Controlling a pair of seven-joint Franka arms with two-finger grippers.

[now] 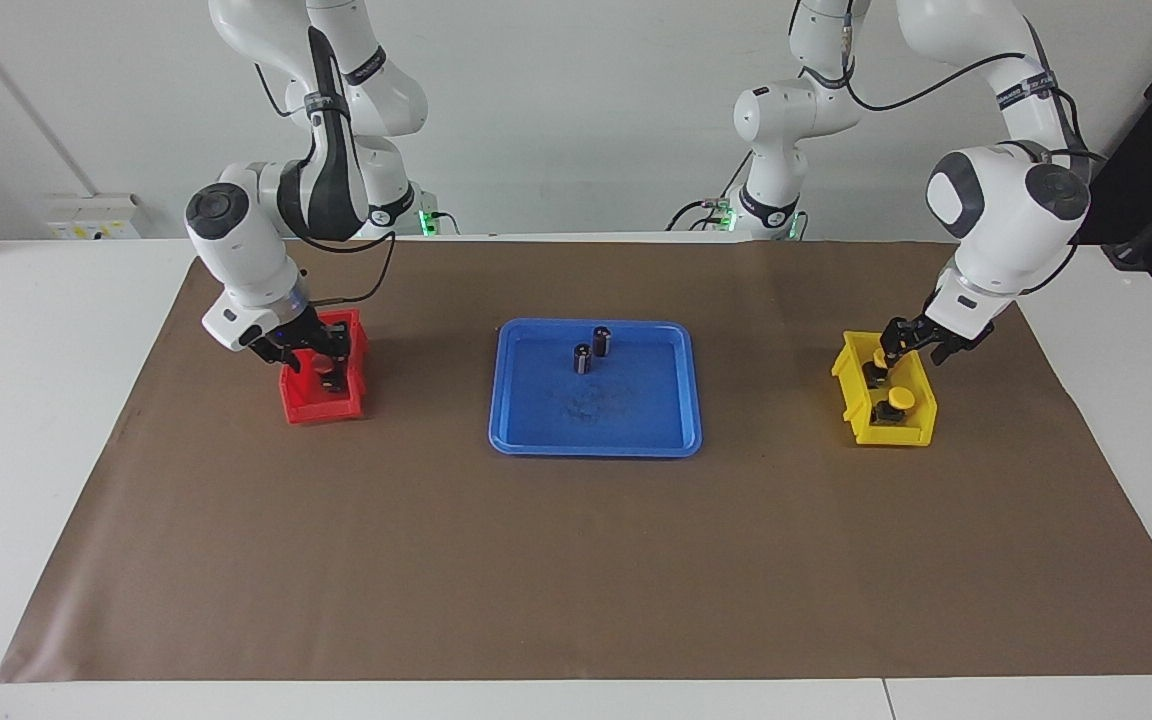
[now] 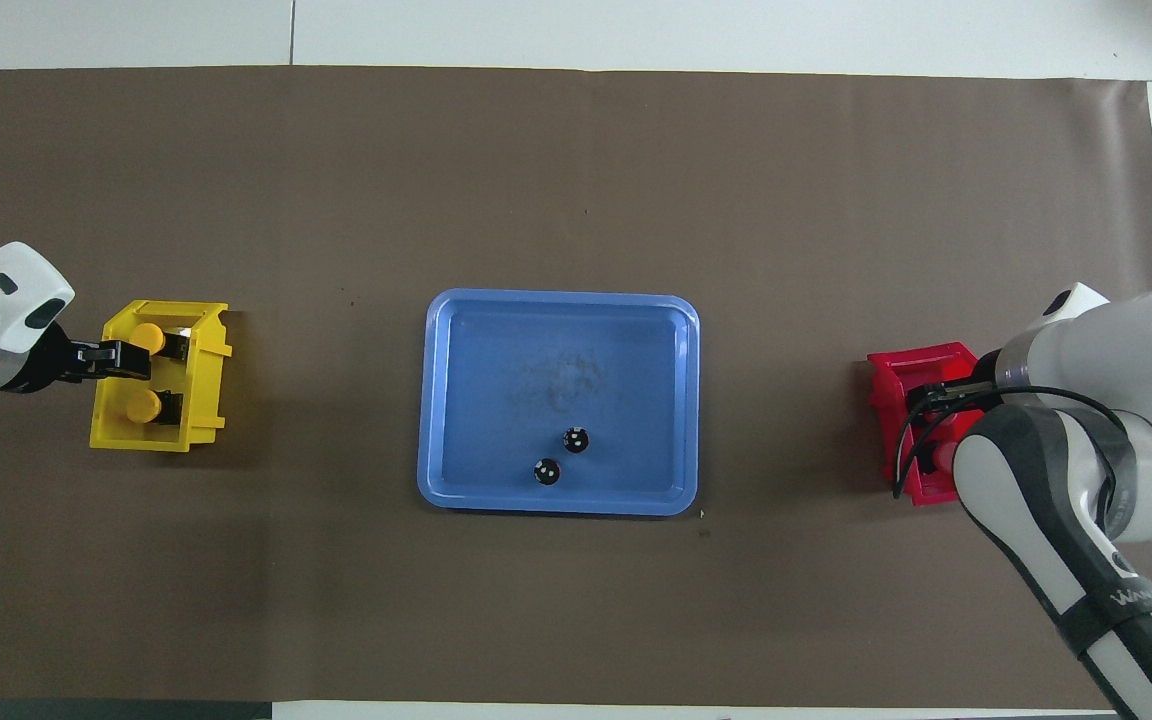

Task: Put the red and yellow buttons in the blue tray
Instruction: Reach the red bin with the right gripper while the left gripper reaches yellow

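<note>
Left gripper (image 1: 904,348) over yellow bin (image 1: 914,425), right gripper (image 1: 314,360) in red bin (image 1: 301,408); grips unclear. No legible writing on either.

Blue tray (image 1: 526,420), brown mat (image 1: 576,560)

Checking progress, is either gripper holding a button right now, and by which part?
Cannot tell: left gripper is over the yellow bin, right gripper in the red bin.

The tray (image 1: 595,435) sat mid-tabletop holding two cylinders (image 1: 592,350), with one button-filled bin (image 1: 321,408) toward each arm's end.
</note>
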